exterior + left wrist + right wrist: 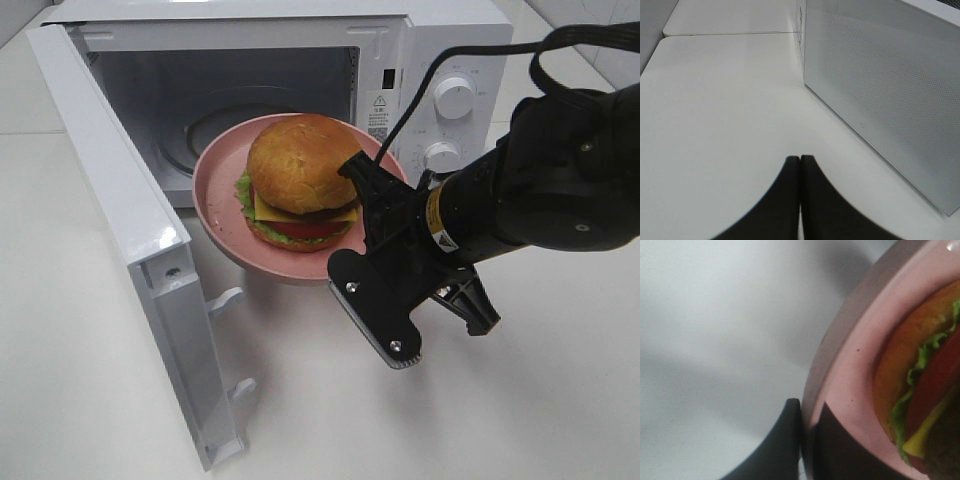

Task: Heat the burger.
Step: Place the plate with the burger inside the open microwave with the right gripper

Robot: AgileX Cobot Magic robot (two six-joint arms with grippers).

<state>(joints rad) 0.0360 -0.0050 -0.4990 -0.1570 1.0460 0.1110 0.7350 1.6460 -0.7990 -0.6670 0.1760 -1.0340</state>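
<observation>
The burger (300, 170), with a golden bun, cheese, tomato and lettuce, sits on a round pink plate (215, 175). The plate hangs in the air at the mouth of the open microwave (300, 40). My right gripper (362, 188) is shut on the plate's right rim. In the right wrist view its fingers (790, 440) pinch the rim of the plate (840, 385), with the burger (920, 390) just beyond. My left gripper (799, 160) is shut on nothing, well above the white table beside the microwave's open door. It does not show in the exterior view.
The microwave's door (130, 220) stands swung out to the left, toward the table's front. A glass turntable (195, 135) lies inside the cavity. Two knobs (455, 97) are on the panel to the right, behind my right arm. White table (90, 400) surrounds it.
</observation>
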